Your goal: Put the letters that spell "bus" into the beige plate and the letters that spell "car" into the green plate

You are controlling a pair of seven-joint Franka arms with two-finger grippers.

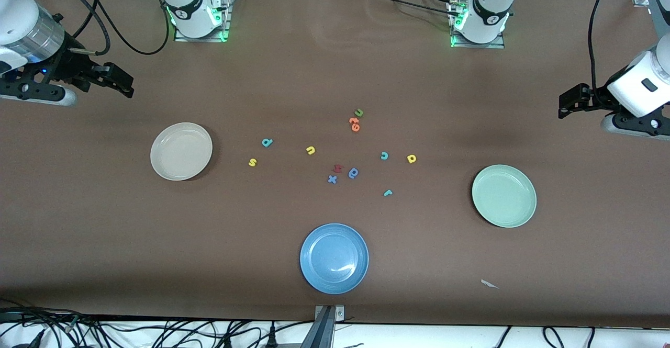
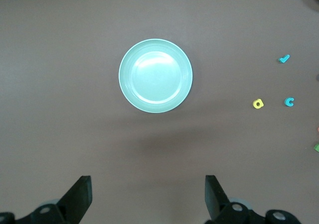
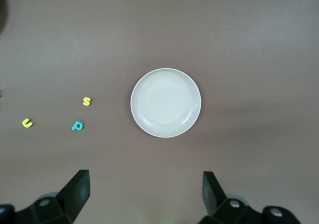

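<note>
The beige plate point(image 1: 181, 151) point(image 3: 166, 102) lies toward the right arm's end of the table. Beside it are a teal "p" point(image 1: 267, 142) point(image 3: 77, 126), a yellow "s" point(image 1: 252, 162) point(image 3: 86, 101) and a yellow "u" point(image 1: 310, 150) point(image 3: 27, 123). The green plate point(image 1: 504, 195) point(image 2: 155, 75) lies toward the left arm's end. Near it are a teal "c" point(image 1: 384, 155) point(image 2: 289, 102), a yellow "a" point(image 1: 411, 158) point(image 2: 257, 103) and a teal "r" point(image 1: 387, 192) point(image 2: 284, 58). Both plates hold nothing. My right gripper point(image 1: 123, 82) point(image 3: 145, 189) and left gripper point(image 1: 565, 104) point(image 2: 148, 191) hang open and empty, high over the table's ends.
A blue plate point(image 1: 334, 258) sits nearest the front camera. In the middle lie a green "u" point(image 1: 358, 112), orange letters point(image 1: 354, 124), a red letter point(image 1: 337, 168), a darker blue round letter point(image 1: 354, 172) and a blue "x" point(image 1: 332, 179). A white scrap point(image 1: 489, 284) lies near the front edge.
</note>
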